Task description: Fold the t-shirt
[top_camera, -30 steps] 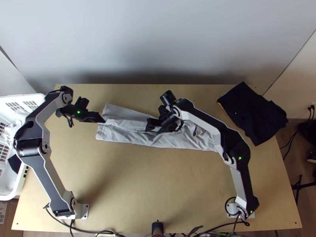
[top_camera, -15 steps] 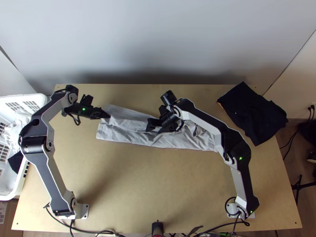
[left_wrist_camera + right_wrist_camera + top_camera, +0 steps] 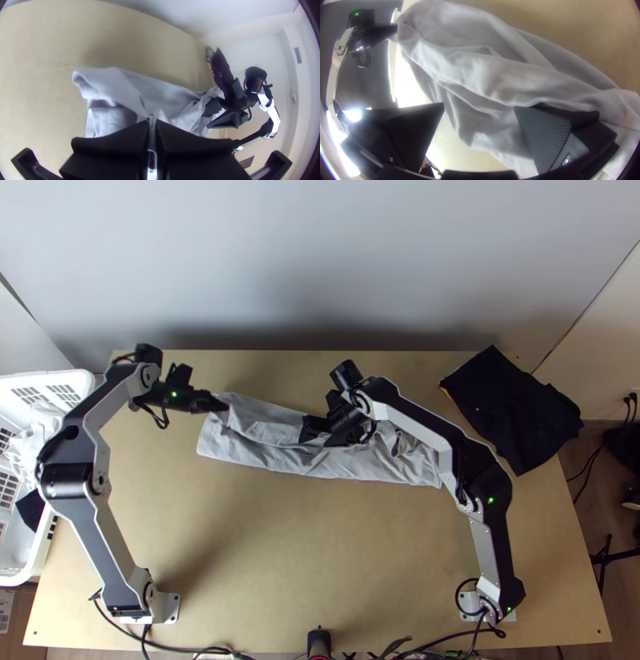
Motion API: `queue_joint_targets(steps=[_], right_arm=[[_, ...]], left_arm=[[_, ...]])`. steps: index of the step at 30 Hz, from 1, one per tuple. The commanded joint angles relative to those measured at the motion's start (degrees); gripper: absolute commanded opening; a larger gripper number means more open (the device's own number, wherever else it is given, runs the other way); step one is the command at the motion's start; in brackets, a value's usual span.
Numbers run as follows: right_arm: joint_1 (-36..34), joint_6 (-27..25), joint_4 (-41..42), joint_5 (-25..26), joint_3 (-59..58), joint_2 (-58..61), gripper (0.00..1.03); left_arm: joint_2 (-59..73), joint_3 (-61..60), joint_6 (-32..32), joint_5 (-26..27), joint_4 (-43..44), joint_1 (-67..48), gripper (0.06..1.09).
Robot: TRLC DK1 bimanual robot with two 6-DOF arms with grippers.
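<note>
The left gripper's jaws are closed on a pinch of pale grey cloth, with the left gripper [image 3: 152,121] at the upper left of the top view, on the t-shirt's end. The right gripper [image 3: 479,105] has its jaws wide apart over the cloth, holding none of it, near mid-frame. Around them the t-shirt [image 3: 264,458] lies as a long, creased strip across the centre, bunched towards its right end. The lengthwise folding looks largely done; straightening the pinched layer, smoothing and folding the strip shorter appear to remain. Dark cloth [image 3: 512,412] lies at the right.
</note>
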Motion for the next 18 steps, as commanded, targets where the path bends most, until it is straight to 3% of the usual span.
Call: queue_joint_targets(steps=[1, 8, 18], right_arm=[[-0.97, -0.03, 0.24, -0.03, 0.01, -0.50, 0.98], [-1.14, 0.06, 0.24, -0.03, 0.10, -0.85, 0.98], [-1.67, -0.03, 0.24, -0.03, -0.43, -1.56, 0.98]], left_arm=[[-7.93, 2.17, -2.50, -2.70, -0.97, -2.38, 0.09], [-13.38, 4.89, -2.15, -8.06, -1.23, -8.36, 0.09], [-11.18, 4.19, -0.57, -10.52, -1.23, -7.21, 0.09]])
